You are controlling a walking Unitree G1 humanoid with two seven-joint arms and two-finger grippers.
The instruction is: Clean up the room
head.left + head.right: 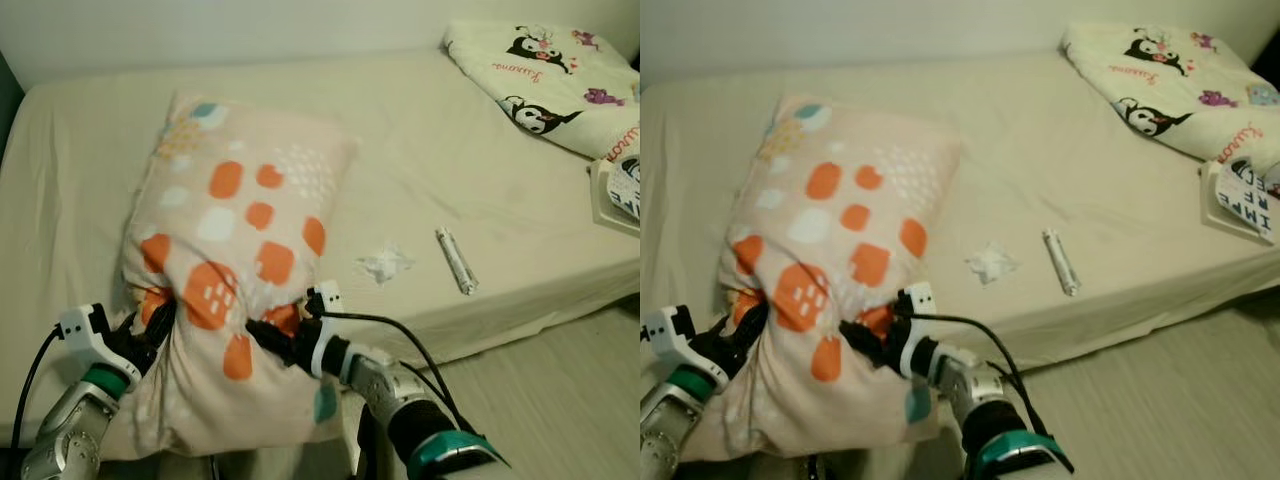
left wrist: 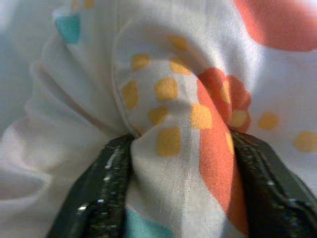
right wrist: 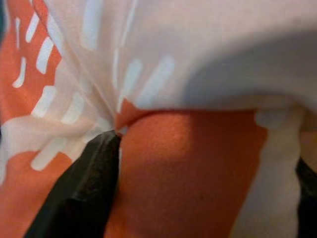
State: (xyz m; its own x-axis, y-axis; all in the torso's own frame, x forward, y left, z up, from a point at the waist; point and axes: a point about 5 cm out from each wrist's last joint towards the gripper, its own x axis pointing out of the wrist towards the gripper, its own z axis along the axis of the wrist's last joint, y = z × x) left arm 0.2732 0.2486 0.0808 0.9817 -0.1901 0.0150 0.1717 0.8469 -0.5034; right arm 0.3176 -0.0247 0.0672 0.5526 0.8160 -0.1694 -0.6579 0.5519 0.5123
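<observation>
Both grippers, left gripper (image 1: pixel 150 325) and right gripper (image 1: pixel 268 335), pinch folds of the soft cream pillow with orange patches (image 1: pixel 235 240) between their jaws at the bed edge, while the crumpled white tissue (image 1: pixel 385 264) and small white tube (image 1: pixel 456 260) beyond them look not yet cleared.

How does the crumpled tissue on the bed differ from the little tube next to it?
The crumpled tissue is a shapeless, wrinkled white wad; the tube is a straight, slim, smooth stick. The tissue lies nearer the pillow, the tube farther to the robot's right. Both rest loose on the bed sheet, pale in colour.
</observation>
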